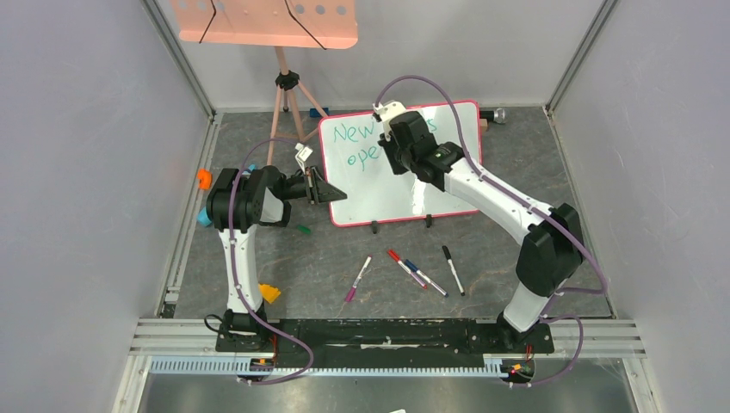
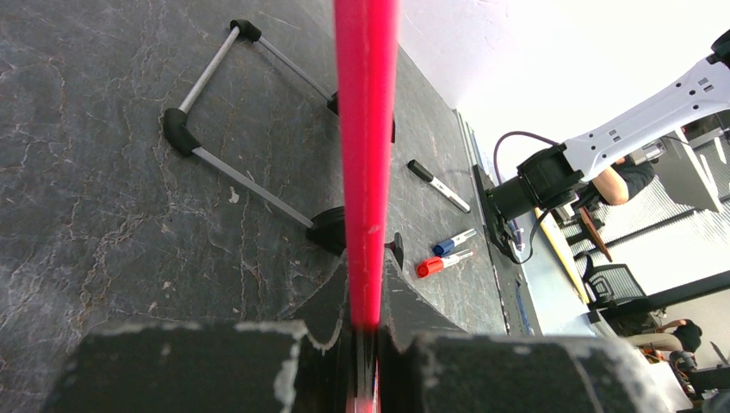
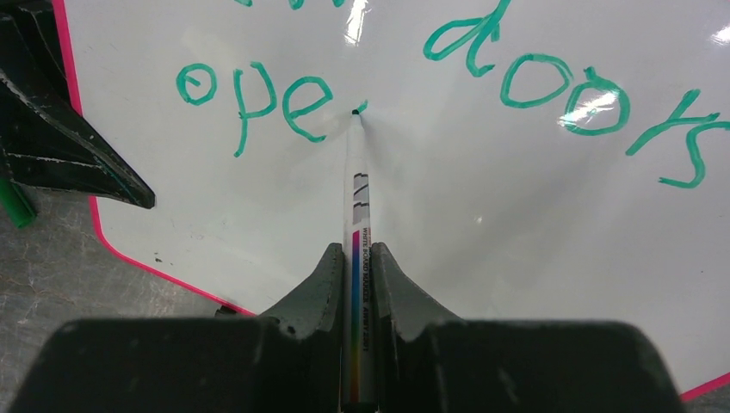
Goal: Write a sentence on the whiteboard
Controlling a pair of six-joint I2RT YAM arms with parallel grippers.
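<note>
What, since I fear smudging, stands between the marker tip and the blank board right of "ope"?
Nothing visible. Right of the marker in the right gripper, the whiteboard is bare; "doors" sits higher, and the left gripper clamps the left edge.

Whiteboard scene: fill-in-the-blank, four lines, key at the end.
The marker in the right gripper touches the whiteboard; its ink is ___.
The sentence's second line reads ___ so far.
___ loose markers lie on the table.
The left gripper clamps the ___'s frame.
Missing: green; ope; four; whiteboard.
</note>
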